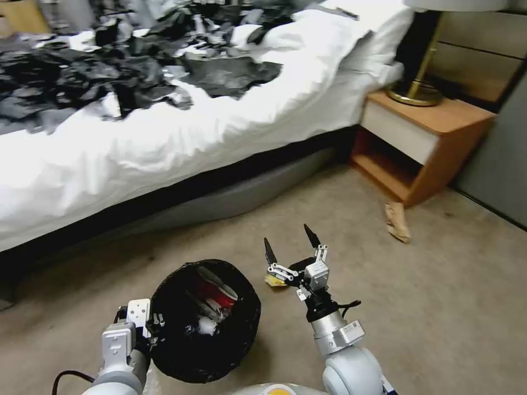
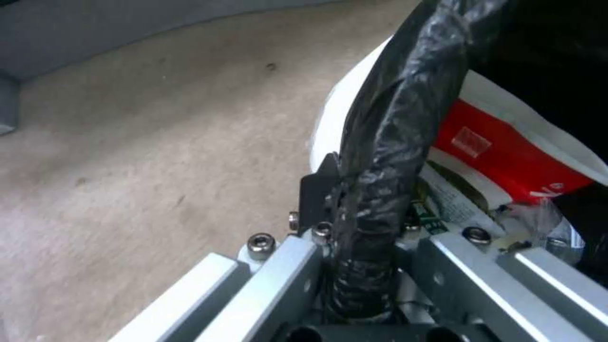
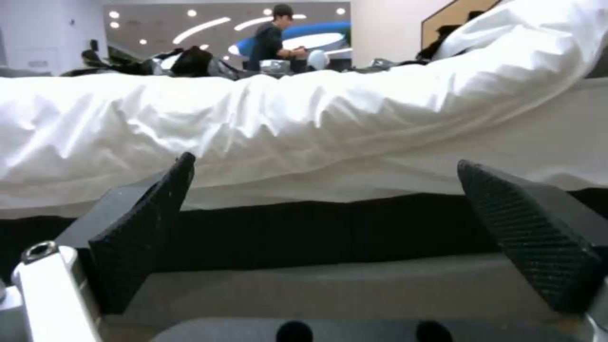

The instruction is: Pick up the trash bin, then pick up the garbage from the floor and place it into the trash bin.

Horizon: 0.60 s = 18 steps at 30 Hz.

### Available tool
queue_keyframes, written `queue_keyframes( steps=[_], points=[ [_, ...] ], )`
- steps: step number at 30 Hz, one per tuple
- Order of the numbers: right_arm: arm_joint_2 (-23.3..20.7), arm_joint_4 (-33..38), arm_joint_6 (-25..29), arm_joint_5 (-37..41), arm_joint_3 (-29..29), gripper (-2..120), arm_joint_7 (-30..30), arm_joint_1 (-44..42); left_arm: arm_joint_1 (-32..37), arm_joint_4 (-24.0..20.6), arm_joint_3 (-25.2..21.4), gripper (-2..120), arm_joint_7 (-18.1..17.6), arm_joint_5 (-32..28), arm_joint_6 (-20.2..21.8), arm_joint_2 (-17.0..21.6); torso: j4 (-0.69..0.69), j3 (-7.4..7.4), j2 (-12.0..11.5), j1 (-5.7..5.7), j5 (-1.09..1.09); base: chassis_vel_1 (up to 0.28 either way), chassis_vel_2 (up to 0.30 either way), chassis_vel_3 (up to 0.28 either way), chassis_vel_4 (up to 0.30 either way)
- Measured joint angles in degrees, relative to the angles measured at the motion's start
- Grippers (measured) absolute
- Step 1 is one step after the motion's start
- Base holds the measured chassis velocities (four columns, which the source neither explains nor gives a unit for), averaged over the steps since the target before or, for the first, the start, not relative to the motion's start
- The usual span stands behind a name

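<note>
The left gripper (image 1: pixel 147 323) was clamped on the bag-wrapped rim of the bin (image 1: pixel 204 321), holding it low at the robot's left front above the carpet (image 1: pixel 439 307); in the left wrist view its fingers (image 2: pixel 315 192) pinched the black liner over the white wall of the bin (image 2: pixel 336 118). Inside the bin lay a red-and-white packet (image 1: pixel 217 293), also plain in the left wrist view (image 2: pixel 507 152), with a printed wrapper (image 2: pixel 450 199) beneath it. The right gripper (image 1: pixel 290 246) stood just right of the bin, its fingers spread wide with nothing between them, pointing toward the bed (image 1: pixel 164 148); in the right wrist view the two textured pads (image 3: pixel 142 232) stood well apart, facing the white sheet and dark base of the bed (image 3: pixel 304 142). A yellow wrapper (image 1: pixel 274 281) lay on the carpet just behind the right gripper, partly hidden by it. A brown paper bag (image 1: pixel 397 221) lay farther right on the carpet, near the foot of the nightstand (image 1: pixel 422 142). A heap of black plastic lay on top of the bed.
</note>
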Motion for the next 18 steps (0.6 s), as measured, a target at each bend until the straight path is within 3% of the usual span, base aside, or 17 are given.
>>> queue_keyframes(
  steps=[18],
  points=[
    [0.46,0.24,-0.70,0.48,0.43,100,0.42,-0.45,-0.03,0.19,0.03,0,0.02,0.06,-0.14,0.16,-0.02,0.00,0.00,0.00,0.00,0.002,0.003,0.001,0.003]
  ],
)
